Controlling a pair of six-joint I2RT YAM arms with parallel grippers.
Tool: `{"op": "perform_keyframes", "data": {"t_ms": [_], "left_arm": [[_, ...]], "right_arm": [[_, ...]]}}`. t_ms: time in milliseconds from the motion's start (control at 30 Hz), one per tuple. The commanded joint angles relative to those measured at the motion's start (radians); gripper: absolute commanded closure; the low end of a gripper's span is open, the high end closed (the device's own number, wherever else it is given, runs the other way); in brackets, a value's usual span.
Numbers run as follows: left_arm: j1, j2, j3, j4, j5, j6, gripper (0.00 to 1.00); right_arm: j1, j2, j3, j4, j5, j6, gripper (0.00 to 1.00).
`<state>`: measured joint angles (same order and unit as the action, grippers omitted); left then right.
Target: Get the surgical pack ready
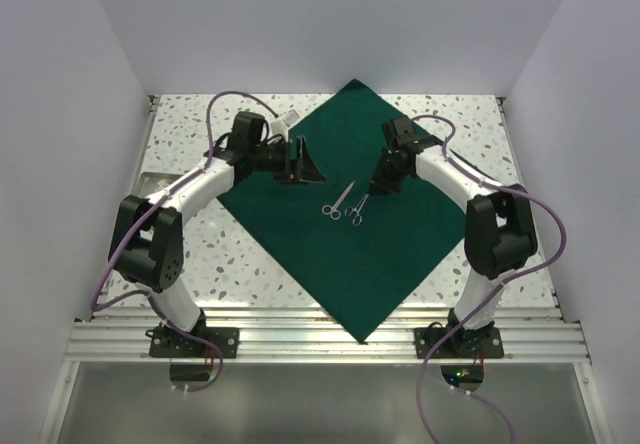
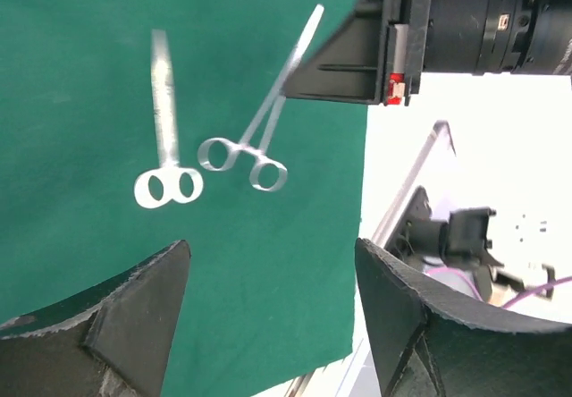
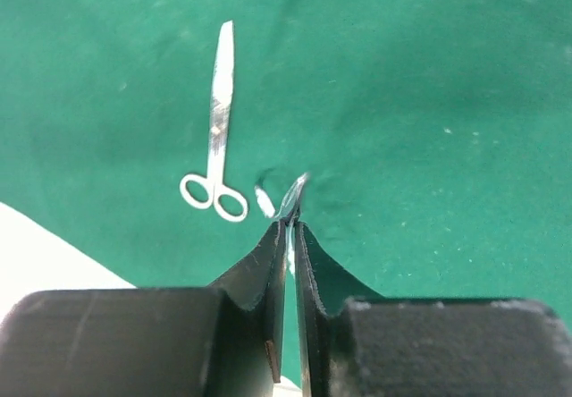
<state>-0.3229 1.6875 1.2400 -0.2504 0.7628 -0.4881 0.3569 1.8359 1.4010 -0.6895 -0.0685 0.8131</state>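
The dark green drape [image 1: 380, 264] lies flat as a diamond on the speckled table [image 1: 200, 254], its near corner lapping over the table's front edge. At the drape's middle lie the scissors [image 1: 335, 201] and, just beside them on the right, the forceps [image 1: 356, 209]. Over the drape's right half, the right gripper [image 3: 291, 225] has its fingers pressed together, pinching the thin silver forceps where the cloth puckers. Above the drape's left half, the left gripper [image 2: 270, 247] hangs spread wide, holding nothing.

Speckled table [image 1: 240, 269] between plain white walls [image 1: 60, 114].
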Motion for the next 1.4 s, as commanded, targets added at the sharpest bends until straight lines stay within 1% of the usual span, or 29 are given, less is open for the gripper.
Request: {"op": "perform_keyframes", "data": {"t_ms": [0,133,267,333,367,433,467,533,567,600,667,733,767,800,967,1367], "left_arm": [[-0.059,0.038,0.009,0.149,0.061,-0.024,0.21],[-0.103,0.072,0.038,0.155,0.023,-0.009,0.21],[-0.107,0.043,0.013,0.166,-0.028,-0.023,0.22],[-0.107,0.026,0.010,0.140,-0.058,-0.014,0.22],[-0.107,0.023,0.025,0.111,-0.081,0.015,0.22],[-0.107,0.008,0.032,0.051,-0.134,0.035,0.22],[-0.105,-0.002,0.039,0.019,-0.172,0.049,0.22],[-0.105,-0.011,0.053,-0.009,-0.206,0.069,0.22],[-0.105,-0.014,0.059,-0.033,-0.233,0.077,0.22],[-0.105,-0.012,0.068,-0.047,-0.244,0.082,0.22],[-0.102,-0.006,0.088,-0.072,-0.257,0.095,0.22],[-0.102,-0.002,0.099,-0.079,-0.266,0.098,0.22],[-0.100,0.004,0.102,-0.082,-0.261,0.098,0.22],[-0.099,0.008,0.104,-0.082,-0.254,0.095,0.22],[-0.093,0.026,0.110,-0.079,-0.235,0.094,0.22],[-0.044,0.057,0.116,-0.073,-0.171,0.092,0.22]], "right_arm": [[0.016,-0.070,-0.034,0.100,-0.068,-0.071,1.00],[0.025,-0.107,-0.060,0.111,-0.077,-0.078,1.00],[0.036,-0.095,-0.040,0.085,-0.062,-0.112,1.00],[0.039,-0.101,-0.045,0.100,-0.036,-0.104,1.00],[0.039,-0.080,-0.036,0.094,-0.034,-0.100,1.00],[0.040,-0.046,0.015,0.036,-0.005,-0.066,0.75],[0.040,-0.011,0.032,-0.017,0.024,-0.019,0.62],[0.043,0.032,0.087,-0.056,0.041,0.024,0.59],[0.047,0.083,0.113,-0.136,0.062,0.055,0.58],[0.051,0.103,0.154,-0.165,0.065,0.122,0.55],[0.059,0.140,0.177,-0.189,0.084,0.170,0.53],[0.071,0.178,0.205,-0.217,0.110,0.219,0.49],[0.074,0.190,0.216,-0.250,0.128,0.228,0.45],[0.079,0.209,0.233,-0.264,0.143,0.244,0.38],[0.079,0.213,0.207,-0.259,0.171,0.274,0.38],[0.079,0.356,0.306,-0.312,0.210,0.270,0.43]]}}
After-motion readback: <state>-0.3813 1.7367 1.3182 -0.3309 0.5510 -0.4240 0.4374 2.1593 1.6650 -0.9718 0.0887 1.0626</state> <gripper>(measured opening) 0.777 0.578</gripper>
